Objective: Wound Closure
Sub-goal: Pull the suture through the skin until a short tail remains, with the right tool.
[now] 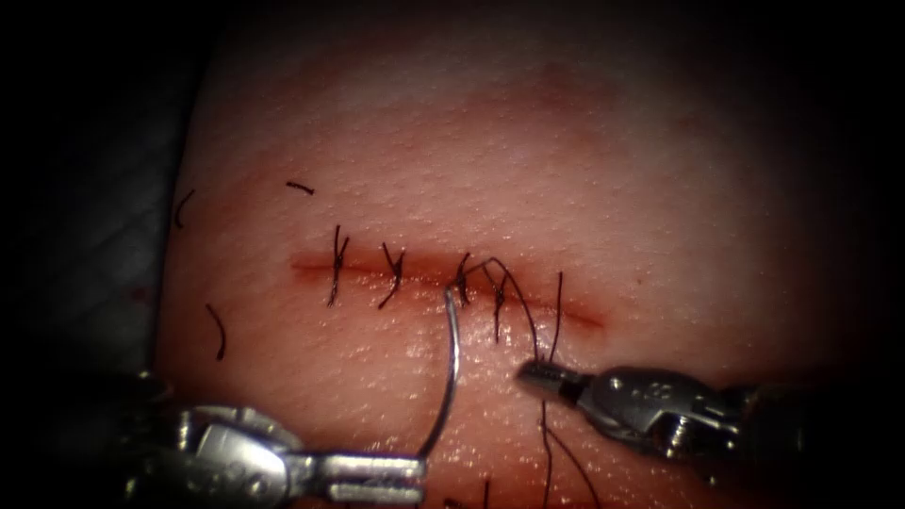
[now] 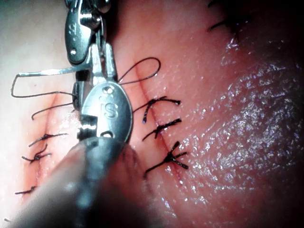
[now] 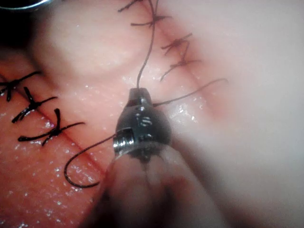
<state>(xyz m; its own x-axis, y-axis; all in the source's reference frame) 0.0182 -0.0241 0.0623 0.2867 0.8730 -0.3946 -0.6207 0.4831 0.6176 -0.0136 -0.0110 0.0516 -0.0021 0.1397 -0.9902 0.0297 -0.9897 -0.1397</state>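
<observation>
Needle (image 1: 451,372) in left end effector (image 1: 415,468), thread (image 1: 537,344) seemingly in right (image 1: 534,375)

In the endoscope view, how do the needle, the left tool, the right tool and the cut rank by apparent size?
1. cut
2. left tool and right tool: alike, unranked; the left holds the needle's end, the right holds the thread
3. needle, thread end at the cut

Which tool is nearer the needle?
Left. The left tool holds the needle at its lower end; the thread end rises to the cut. The right tool holds thread right of the needle, apart from it.
</observation>
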